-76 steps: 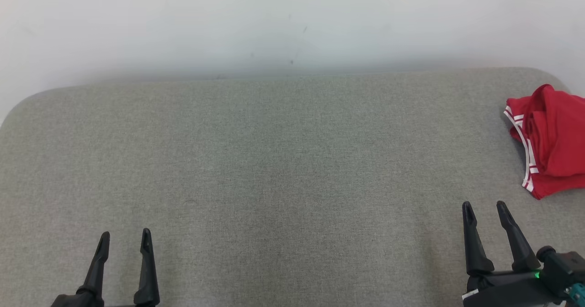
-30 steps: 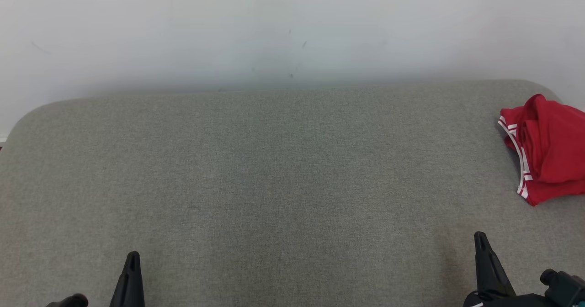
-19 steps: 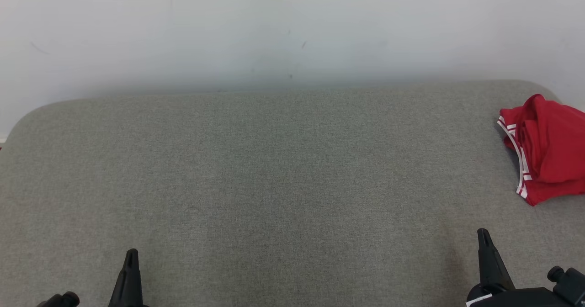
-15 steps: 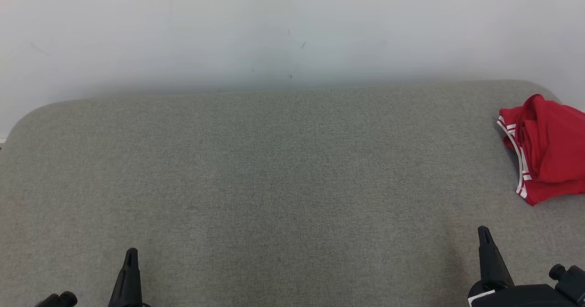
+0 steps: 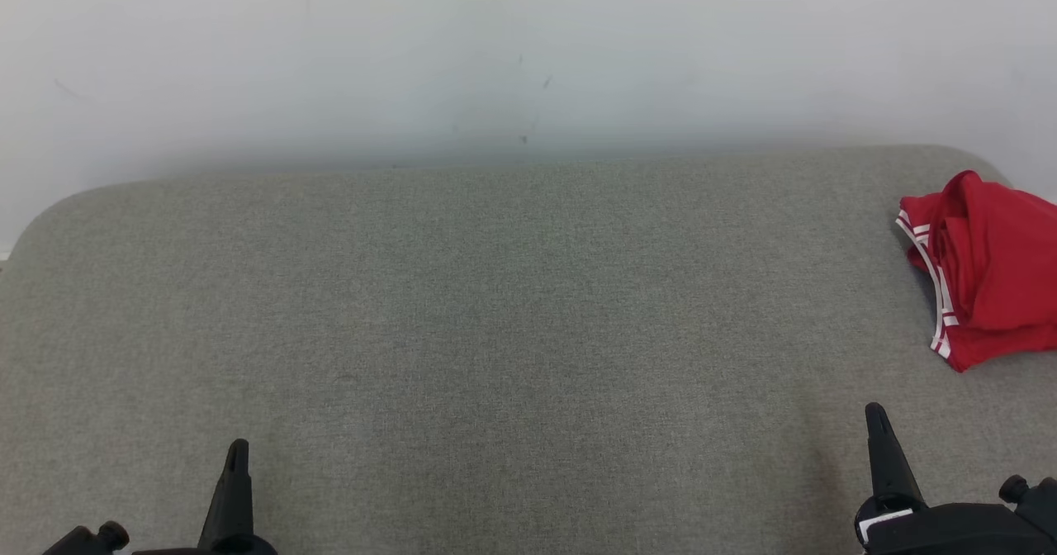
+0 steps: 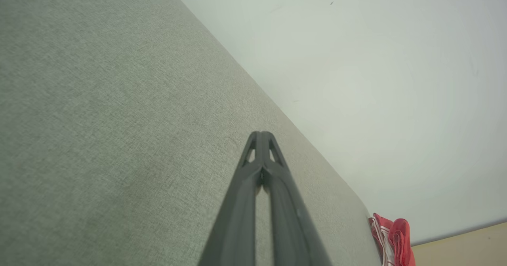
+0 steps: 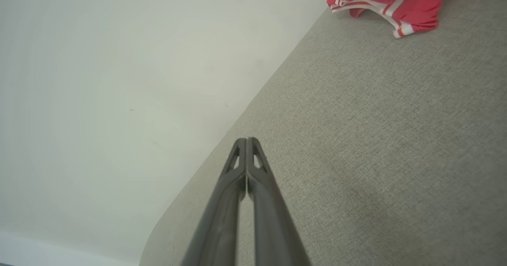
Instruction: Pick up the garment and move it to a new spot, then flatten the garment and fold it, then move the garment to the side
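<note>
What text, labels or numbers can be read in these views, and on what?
No readable text.
Red garment: white stripes along an edge, no print visible.
White tag at the base of the right gripper: too small to read, may be blank.
Wall: a few dark specks, not writing.
</note>
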You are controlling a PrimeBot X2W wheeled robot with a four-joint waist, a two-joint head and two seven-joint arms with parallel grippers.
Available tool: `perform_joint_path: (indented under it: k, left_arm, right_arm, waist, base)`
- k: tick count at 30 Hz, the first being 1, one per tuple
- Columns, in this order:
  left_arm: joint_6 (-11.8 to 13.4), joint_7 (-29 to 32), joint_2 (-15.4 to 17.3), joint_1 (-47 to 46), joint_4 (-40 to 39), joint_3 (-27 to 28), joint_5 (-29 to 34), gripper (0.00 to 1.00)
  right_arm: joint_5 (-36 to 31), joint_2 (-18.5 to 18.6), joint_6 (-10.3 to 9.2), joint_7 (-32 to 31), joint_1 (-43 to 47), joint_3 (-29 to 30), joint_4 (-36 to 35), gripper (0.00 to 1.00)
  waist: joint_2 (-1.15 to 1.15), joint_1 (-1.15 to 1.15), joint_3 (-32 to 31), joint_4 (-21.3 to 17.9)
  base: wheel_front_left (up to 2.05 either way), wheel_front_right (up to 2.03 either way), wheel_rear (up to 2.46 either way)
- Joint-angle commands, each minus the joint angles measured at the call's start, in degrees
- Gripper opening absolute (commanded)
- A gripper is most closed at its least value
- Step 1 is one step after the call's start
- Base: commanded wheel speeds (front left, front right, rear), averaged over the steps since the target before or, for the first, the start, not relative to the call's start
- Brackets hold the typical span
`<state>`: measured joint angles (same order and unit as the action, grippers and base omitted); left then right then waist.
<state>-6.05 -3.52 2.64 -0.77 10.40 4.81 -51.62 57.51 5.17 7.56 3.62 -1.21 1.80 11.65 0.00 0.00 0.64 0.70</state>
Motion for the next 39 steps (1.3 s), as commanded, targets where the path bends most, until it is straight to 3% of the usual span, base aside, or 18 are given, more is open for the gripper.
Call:
perform_joint_path:
  k: [1,39]
  left_arm:
    - [-0.13,0.26,0.24,-1.23,-0.3,0.31,-1.6,0.0]
    - [-1.05,6.13,0.31,-4.18,2.17,1.25,-24.5,0.0]
  right_arm:
    - [1.24,-0.02,-0.05,-0.21,-0.99,0.29,-0.48,0.0]
    - [21.44,-0.87,-0.09,-5.61,-3.68,2.29,1.29,0.0]
  waist:
    - [0.0,0.0,-0.01,-0.01]
    - [0.0,0.0,-0.29,-0.35]
  base:
    - [0.0,0.0,0.0]
    - [0.0,0.0,0.0]
